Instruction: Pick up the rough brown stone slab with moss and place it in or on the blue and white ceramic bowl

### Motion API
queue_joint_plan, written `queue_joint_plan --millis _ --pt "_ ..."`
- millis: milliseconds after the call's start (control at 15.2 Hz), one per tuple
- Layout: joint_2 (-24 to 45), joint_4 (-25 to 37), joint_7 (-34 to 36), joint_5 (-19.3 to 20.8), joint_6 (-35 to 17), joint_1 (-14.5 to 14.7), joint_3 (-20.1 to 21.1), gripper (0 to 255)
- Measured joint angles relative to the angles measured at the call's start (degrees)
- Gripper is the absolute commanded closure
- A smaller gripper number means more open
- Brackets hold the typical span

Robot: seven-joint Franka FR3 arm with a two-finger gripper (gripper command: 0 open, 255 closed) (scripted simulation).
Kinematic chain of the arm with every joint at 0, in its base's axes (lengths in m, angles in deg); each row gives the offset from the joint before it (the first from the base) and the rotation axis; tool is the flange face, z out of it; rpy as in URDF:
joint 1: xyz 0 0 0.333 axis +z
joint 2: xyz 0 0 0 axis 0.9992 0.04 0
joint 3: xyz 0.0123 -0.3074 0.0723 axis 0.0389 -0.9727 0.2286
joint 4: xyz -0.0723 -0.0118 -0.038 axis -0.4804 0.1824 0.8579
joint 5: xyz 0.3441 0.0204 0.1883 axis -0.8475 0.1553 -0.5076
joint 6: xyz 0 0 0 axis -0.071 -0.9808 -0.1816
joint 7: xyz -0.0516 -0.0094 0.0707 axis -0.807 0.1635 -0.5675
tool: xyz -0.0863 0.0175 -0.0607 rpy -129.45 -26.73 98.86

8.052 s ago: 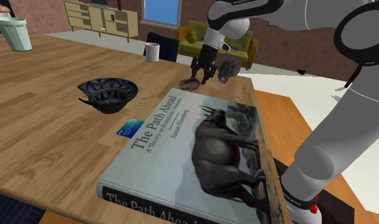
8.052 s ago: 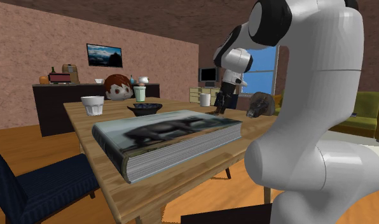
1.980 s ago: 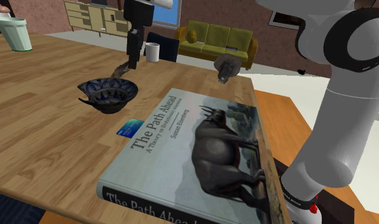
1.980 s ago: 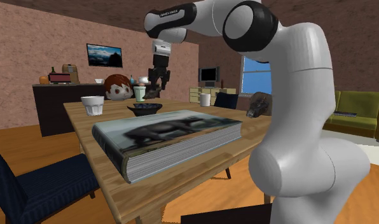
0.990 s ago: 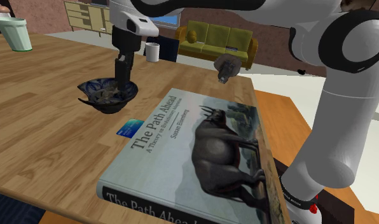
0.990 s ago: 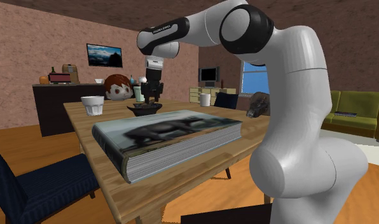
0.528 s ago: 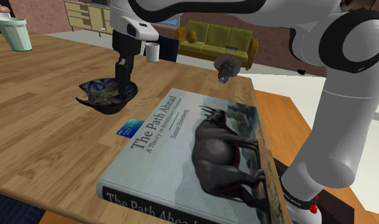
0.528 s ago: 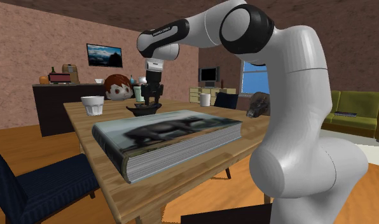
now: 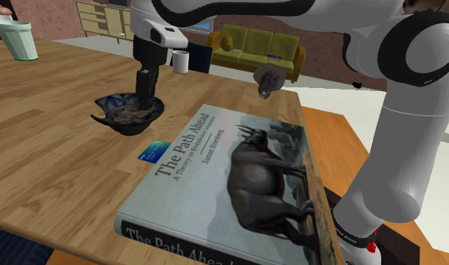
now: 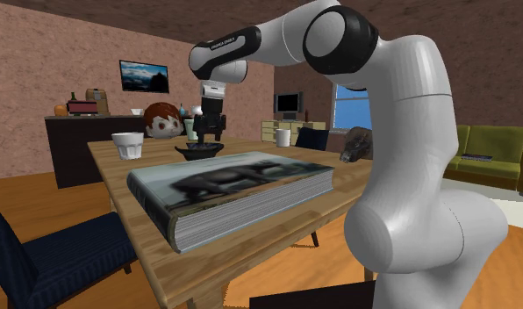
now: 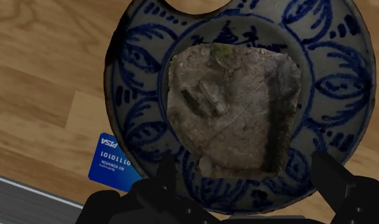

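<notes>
Black two-finger pincer (image 11: pixel 248 173) (image 9: pixel 144 98) (image 10: pixel 205 141): fingers apart, pointing straight down just above the bowl, gripping nothing. One rough grey-brown stone slab (image 11: pixel 236 105) (image 9: pixel 129 114) with a small green mossy patch lies flat inside one blue-and-white patterned bowl (image 11: pixel 138 51) (image 9: pixel 134 126) (image 10: pixel 201 152), between the two fingers, neither touching it. The bowl's rim has one notch on the side away from the fingers. The bowl stands on a wooden table (image 9: pixel 50 154). One blue card (image 11: pixel 112 162) (image 9: pixel 154 151) lies just beside the bowl, between it and one large hardcover book with a dark animal on its cover (image 9: pixel 234 181) (image 10: pixel 229 186). Further out on the table: one white mug (image 9: pixel 181 61) (image 10: pixel 282 138), one pale green cup (image 9: pixel 16 39), one white cup (image 10: pixel 127 145), one grey-brown rock-like lump (image 9: pixel 268 80) (image 10: pixel 358 143) near the table's edge, well apart from the bowl.
</notes>
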Motion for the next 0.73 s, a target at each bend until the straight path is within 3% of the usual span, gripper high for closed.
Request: queue_joint_plan --millis 330,726 --pt "0.54 7.40 -0.11 0.24 6.81 0.55 0.10 0" --pt "0.05 7.40 -0.15 0.00 7.32 0.44 0.16 0"
